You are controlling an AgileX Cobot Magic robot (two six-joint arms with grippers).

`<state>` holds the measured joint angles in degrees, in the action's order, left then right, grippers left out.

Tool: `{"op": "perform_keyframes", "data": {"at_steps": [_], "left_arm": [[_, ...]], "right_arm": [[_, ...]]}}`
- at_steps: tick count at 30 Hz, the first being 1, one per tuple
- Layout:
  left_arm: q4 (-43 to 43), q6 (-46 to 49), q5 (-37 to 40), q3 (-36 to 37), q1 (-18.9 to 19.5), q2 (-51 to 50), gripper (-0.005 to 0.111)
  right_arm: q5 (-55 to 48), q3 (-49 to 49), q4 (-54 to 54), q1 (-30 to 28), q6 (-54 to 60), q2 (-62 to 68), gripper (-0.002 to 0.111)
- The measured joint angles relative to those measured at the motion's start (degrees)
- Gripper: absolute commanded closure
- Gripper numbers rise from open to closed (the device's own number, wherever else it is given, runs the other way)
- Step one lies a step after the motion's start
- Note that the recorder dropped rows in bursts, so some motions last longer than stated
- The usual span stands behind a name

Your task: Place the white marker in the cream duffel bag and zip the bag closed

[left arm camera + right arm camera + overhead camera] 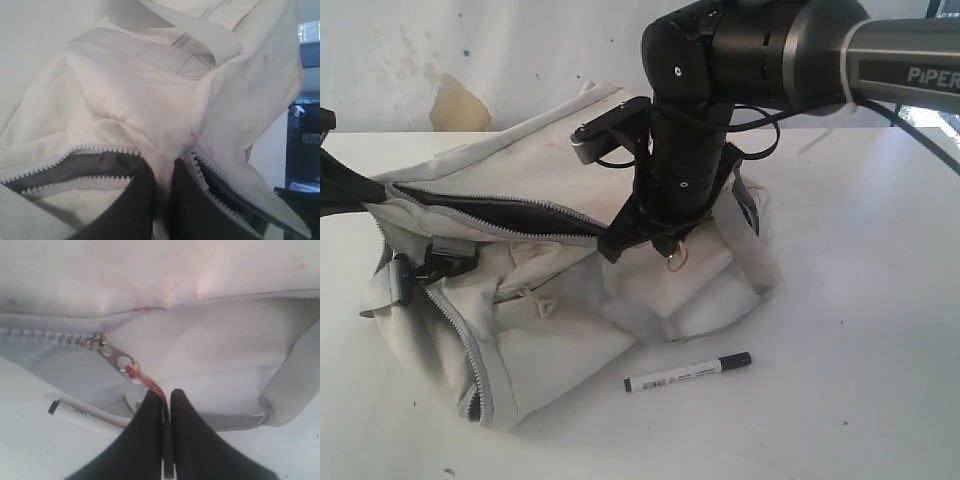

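Finding: white marker (687,371) outside the cream duffel bag (540,310); both pairs of fingers clenched.
The marker lies flat on the desk (860,330) just in front of the bag, black cap toward the right, nothing touching it. The bag's top zipper (490,205) gapes at the left, showing dark lining. The left fingers (149,175) pinch a fold of fabric at the bag's end. The right fingers (156,399) grip the reddish cord (142,377) tied to a metal zipper pull (116,359).
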<state>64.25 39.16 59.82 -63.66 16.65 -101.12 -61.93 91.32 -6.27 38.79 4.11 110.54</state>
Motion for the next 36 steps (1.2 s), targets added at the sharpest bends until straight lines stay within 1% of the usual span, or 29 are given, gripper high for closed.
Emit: {"op": "perform_keyframes", "data": {"at_steps": [1, 2, 3, 4, 5, 6, 7, 10, 11, 15, 17, 20, 22, 25, 27, 28, 30, 33, 36], "left_arm": [[0.35, 1.96, 0.29, 0.0, 0.0, 0.0, 0.084], [0.62, 3.54, 0.57, 0.0, 0.1, 0.0, 0.062], [0.98, 6.85, 0.98, -0.11, 0.52, 0.0, 0.034], [1.43, 9.78, 0.98, -0.11, 0.75, 0.0, 0.023], [1.43, 10.71, 1.3, -0.11, 0.99, 0.0, 0.006], [1.53, 11.99, 2.27, -0.11, 0.97, 0.0, 0.002], [1.53, 12.11, 3.22, -0.11, 0.97, 0.0, 0.003], [1.76, 8.11, 8.39, -0.11, 0.97, 0.0, 0.007], [1.76, 7.94, 8.93, -0.11, 0.97, 0.0, 0.009], [-1.28, 7.91, 9.34, -0.11, 0.97, 2.82, 0.01], [-1.63, 10.51, 9.37, -0.11, 0.97, 5.26, 0.013], [-2.32, 18.77, 9.47, -0.11, -0.6, 8.86, 0.019], [-2.57, 25.03, 9.47, -0.11, -2.63, 10.93, 0.026], [-3.4, 32.46, 9.59, -0.11, -6.54, 13.13, 0.04], [-4.33, 37.04, 9.7, -0.11, -9.39, 14.01, 0.047], [-4.85, 39.09, 9.7, -0.11, -11.02, 14.27, 0.048], [-5.79, 41.91, 9.7, -0.11, -14.16, 14.48, 0.047], [-7.76, 43.72, 9.7, -0.11, -18.72, 14.48, 0.04], [-8.26, 45.79, 7.0, 0.26, -22.55, 14.48, 0.035]], "right_arm": [[0.0, 0.0, 0.0, 0.0, 0.0, 0.0, 0.108], [0.0, 0.0, 0.0, 0.0, 0.0, 0.0, 0.108], [-0.1, 0.0, -0.24, -0.12, 0.0, 0.0, 0.108], [-0.39, 0.0, -0.35, -0.36, 0.0, 0.0, 0.108], [-0.39, 0.0, -0.33, -0.47, 0.0, 0.0, 0.108], [-0.39, 0.0, -0.33, -0.47, 0.0, 0.0, 0.108], [-0.5, 0.0, -0.33, -0.47, 0.0, 0.0, 0.108], [-0.5, 0.0, -0.14, -0.47, 0.0, 0.0, 0.108], [-0.4, 0.0, -0.1, -0.47, 0.0, 0.0, 0.108], [0.36, 0.0, 0.63, -0.47, 0.0, 0.0, 0.108], [0.91, 0.0, 1.08, -0.47, 0.0, 0.0, 0.108], [1.38, 0.0, 1.51, -0.47, -0.11, 0.0, 0.108], [1.5, 0.0, 1.79, -0.47, -0.11, 0.0, 0.108], [1.5, 0.0, 1.91, -0.47, -0.11, 0.0, 0.108], [1.5, 0.0, 1.91, -0.47, -0.11, 0.0, 0.108], [1.5, 0.0, 1.95, -0.47, -0.11, 0.0, 0.108], [1.5, 0.0, 2.06, -0.47, -0.11, 0.0, 0.108], [1.57, 0.0, 2.1, -0.47, -0.11, 0.0, 0.108], [1.63, 0.0, 2.1, -0.47, -0.11, 0.0, 0.108]]}}
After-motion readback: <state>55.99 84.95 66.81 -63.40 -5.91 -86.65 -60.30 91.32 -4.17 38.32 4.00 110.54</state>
